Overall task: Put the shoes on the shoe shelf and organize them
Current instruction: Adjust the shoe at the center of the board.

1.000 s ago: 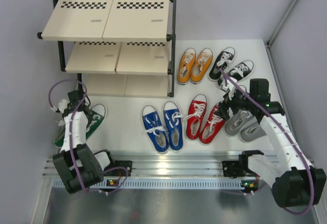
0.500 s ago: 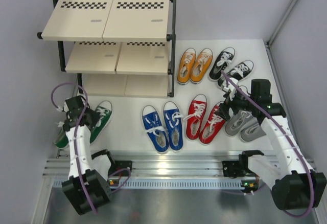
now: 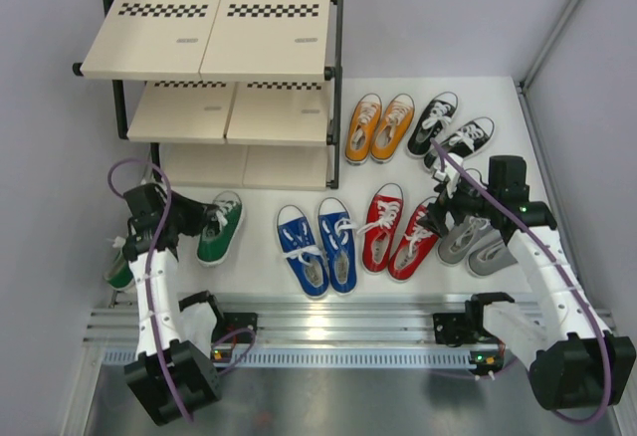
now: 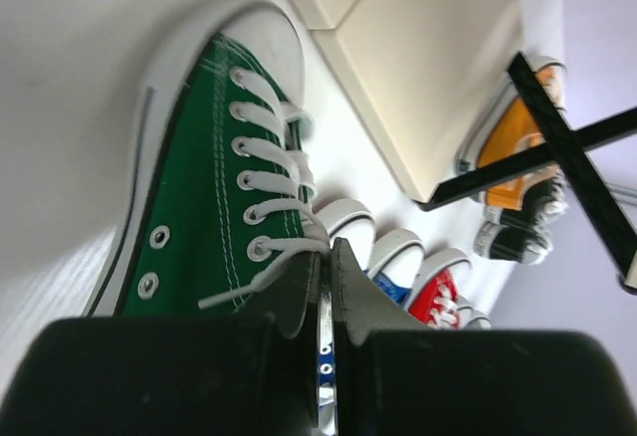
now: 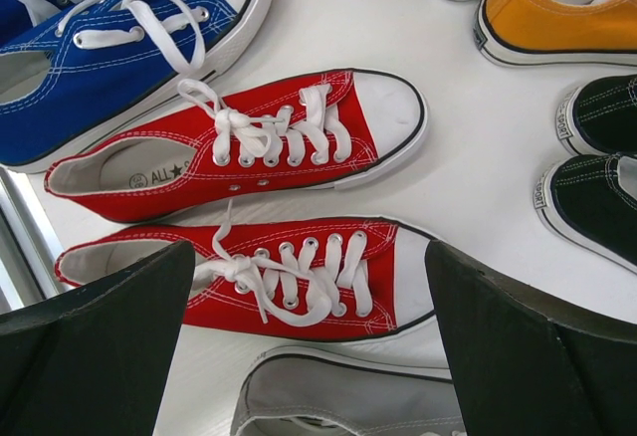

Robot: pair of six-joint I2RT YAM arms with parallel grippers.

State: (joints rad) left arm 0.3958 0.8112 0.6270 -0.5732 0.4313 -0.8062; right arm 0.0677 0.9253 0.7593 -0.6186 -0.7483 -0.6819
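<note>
My left gripper [image 3: 191,220] is shut on the laces of a green shoe [image 3: 221,228], which points toward the shoe shelf [image 3: 219,38]. In the left wrist view that green shoe [image 4: 204,187] fills the left side, with the jaws pressed together at the knot of its laces. The other green shoe [image 3: 116,273] lies mostly hidden behind the left arm. My right gripper [image 3: 439,219] hangs open over the right-hand red shoe [image 5: 299,277], its fingers apart on either side, touching nothing.
Blue shoes [image 3: 317,247], red shoes [image 3: 398,229] and grey shoes [image 3: 476,243] lie in a row at the front. Orange shoes [image 3: 379,127] and black shoes [image 3: 453,132] lie behind them, right of the shelf. All shelf boards are bare.
My left gripper closed on the green shoe and carried it right, away from its mate, to the front of the shelf. The right arm barely moved.
</note>
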